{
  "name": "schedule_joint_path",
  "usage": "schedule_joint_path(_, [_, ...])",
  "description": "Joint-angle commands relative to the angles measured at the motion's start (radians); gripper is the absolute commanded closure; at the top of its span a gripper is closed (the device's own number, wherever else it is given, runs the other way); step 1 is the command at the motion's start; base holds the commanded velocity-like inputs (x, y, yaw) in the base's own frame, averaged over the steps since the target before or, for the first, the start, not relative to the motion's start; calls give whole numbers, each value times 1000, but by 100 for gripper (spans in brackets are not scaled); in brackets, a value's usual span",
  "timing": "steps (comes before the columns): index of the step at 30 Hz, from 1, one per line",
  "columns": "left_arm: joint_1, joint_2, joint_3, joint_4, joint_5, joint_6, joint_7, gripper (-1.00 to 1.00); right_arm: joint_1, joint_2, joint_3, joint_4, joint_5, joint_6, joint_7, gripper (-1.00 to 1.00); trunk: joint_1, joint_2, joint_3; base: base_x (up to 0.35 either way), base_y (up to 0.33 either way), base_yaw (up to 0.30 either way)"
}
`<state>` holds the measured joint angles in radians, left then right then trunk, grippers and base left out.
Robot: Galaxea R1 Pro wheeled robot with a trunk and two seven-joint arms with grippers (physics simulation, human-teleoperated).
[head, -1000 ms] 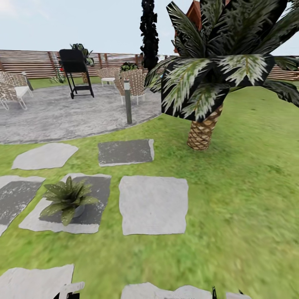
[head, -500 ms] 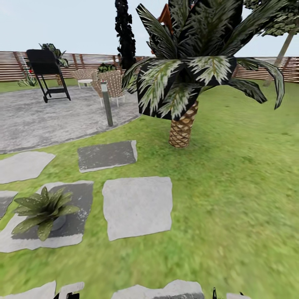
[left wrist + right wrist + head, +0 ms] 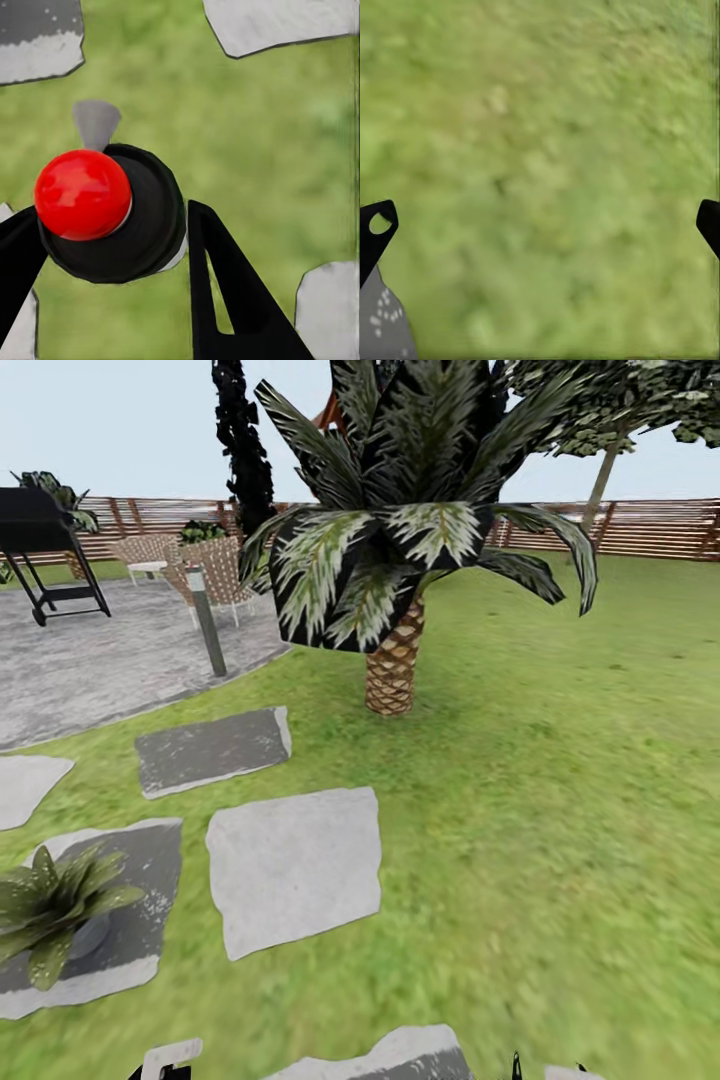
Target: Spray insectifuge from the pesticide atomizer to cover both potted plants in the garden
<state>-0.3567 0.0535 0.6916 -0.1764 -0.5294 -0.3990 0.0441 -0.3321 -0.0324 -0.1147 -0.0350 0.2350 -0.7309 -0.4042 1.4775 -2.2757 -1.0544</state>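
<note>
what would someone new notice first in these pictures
First, the big palm with the scaly trunk, standing on the lawn in the middle of the head view, right of the grey paved patio. In the left wrist view, the left gripper has its jaws shut on a dark spray bottle with a bright red round top. A low potted plant sits on a stepping stone at the head view's left edge.

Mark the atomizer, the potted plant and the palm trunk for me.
pesticide atomizer (image 3: 112,214), left wrist view, on its dark round body between the fingers.
potted plant (image 3: 45,905), head view, middle of the leaf rosette.
palm trunk (image 3: 392,665), head view, mid-height of the scaly trunk.
</note>
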Motion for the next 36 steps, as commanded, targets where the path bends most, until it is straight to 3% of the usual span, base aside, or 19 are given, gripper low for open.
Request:
schedule_joint_path(1, [-1,0,5,2,-11,-4,5,100,-1,0,-8,1,10,-2,-4,-100,0,0,0,0,0,-277])
schedule_joint_path(28, [-1,0,5,2,-8,-6,7,100,1,0,-8,1,12,-2,-4,-100,0,0,27,2,0,-265])
schedule_joint_path(36, [-1,0,3,3,-11,-5,5,100,1,0,-8,1,11,-2,-4,-100,0,0,35,211,-85,-258])
